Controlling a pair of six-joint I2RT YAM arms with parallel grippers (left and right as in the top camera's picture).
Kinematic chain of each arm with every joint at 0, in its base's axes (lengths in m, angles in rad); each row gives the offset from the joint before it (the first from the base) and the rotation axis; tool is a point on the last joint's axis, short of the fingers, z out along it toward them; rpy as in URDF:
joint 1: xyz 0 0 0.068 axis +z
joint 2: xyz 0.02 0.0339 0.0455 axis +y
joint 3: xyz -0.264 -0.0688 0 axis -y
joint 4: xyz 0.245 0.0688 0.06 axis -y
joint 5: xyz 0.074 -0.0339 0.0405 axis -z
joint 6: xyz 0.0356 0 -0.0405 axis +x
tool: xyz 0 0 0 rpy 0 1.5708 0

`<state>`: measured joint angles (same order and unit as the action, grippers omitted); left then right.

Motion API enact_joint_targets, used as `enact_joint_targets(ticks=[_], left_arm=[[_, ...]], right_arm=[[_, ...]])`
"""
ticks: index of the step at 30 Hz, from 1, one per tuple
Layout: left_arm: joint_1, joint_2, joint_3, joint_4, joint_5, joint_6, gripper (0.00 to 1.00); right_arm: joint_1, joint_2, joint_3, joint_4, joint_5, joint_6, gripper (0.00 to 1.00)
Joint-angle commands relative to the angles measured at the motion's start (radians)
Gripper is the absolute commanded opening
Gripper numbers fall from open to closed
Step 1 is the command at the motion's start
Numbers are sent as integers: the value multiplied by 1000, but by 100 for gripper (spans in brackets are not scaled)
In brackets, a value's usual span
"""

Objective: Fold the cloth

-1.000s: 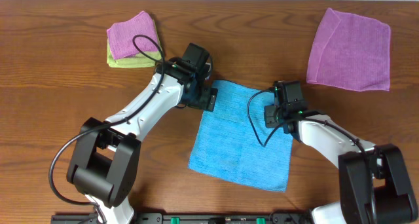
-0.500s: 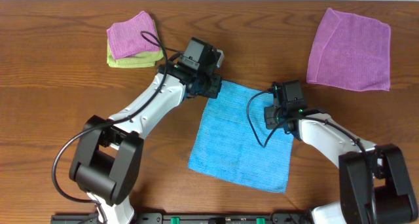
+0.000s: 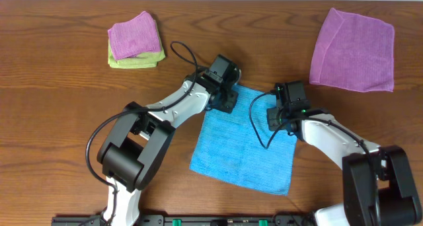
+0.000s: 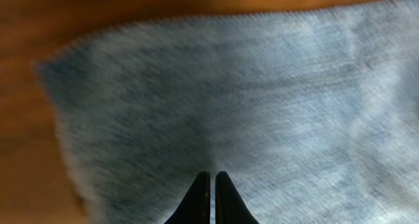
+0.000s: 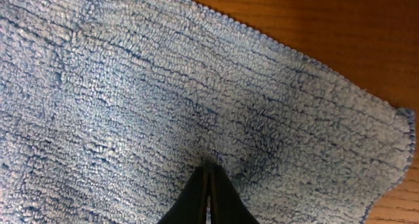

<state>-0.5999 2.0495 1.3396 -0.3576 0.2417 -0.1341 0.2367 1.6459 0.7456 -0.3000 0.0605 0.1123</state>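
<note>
Though flat and unfolded, a ribbed sky-blue cloth.

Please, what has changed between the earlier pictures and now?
The left gripper moved along the far edge of the cloth toward the right gripper; its jaws are shut now. The right gripper, the cloth, the large purple cloth and the folded pile stayed where they were.

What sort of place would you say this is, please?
Probably a robotics lab bench for cloth-handling practice: a left arm and a right arm stand at a wooden table, a blue cloth lies flat between them, and a purple cloth and a folded stack lie aside.
</note>
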Motion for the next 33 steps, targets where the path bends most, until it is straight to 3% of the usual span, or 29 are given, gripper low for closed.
enact_joint_targets(ticks=[1,9,15,23,33], left_arm=[[6,9,11,18,-106,0,6],[23,85,11,46,-151,-1,6],[70,84,20,47,-315,-16,6],[179,84,25,18,-288,-24,6],[190,76,34,3,-294,-24,6]], right_arm=[[-11,58,-64,-58,-6,-16,4],[-10,58,-63,-33,-52,-12,3],[0,58,-26,-9,-62,-13,3],[8,58,47,82,-211,-17,2],[85,58,70,195,-274,-16,1]])
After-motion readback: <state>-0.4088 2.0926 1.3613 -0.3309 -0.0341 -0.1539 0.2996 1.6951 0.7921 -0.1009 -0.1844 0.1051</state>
